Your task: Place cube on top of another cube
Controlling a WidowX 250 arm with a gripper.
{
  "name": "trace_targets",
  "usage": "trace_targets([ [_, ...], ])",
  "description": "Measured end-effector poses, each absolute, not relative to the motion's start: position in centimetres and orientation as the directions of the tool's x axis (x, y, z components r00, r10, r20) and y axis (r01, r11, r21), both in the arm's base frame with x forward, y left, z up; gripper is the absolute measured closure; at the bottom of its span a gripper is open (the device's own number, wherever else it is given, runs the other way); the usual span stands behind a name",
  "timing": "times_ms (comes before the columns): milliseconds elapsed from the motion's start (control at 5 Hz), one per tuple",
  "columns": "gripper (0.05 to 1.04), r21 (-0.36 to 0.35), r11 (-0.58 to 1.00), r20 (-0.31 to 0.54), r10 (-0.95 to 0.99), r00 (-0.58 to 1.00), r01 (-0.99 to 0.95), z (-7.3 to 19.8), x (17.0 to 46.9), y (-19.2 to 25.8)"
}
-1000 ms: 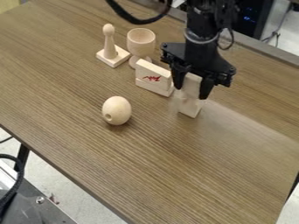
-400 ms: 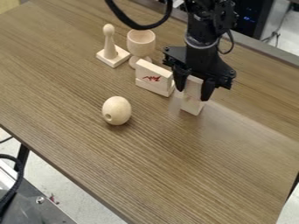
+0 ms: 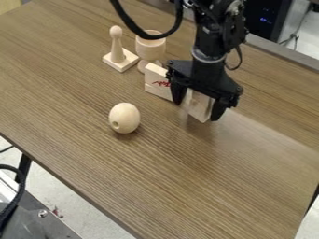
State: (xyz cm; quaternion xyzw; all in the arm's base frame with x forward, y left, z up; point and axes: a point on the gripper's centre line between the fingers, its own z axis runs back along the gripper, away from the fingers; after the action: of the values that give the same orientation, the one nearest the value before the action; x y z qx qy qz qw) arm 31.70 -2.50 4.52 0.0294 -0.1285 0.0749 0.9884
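Camera view: lower now, with gripper (image 3: 197, 110) spread wider around wooden block (image 3: 198, 105).
Maybe let go; should check stacking next.

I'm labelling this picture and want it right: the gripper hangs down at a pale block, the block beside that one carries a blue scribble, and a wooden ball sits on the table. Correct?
Not quite: the scribble is red, as the camera view shows. The gripper, blocks and ball are as you say.
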Motion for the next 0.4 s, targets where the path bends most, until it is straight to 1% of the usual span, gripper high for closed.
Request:
trace_targets([
  [200, 0.083, 0.033, 0.989, 0.281, 0.132, 0.950, -0.147, 5.5, 31.7, -2.8],
  [400, 0.083, 0.023, 0.990, 0.311, 0.126, 0.942, -0.141, 7.1, 31.8, -2.9],
])
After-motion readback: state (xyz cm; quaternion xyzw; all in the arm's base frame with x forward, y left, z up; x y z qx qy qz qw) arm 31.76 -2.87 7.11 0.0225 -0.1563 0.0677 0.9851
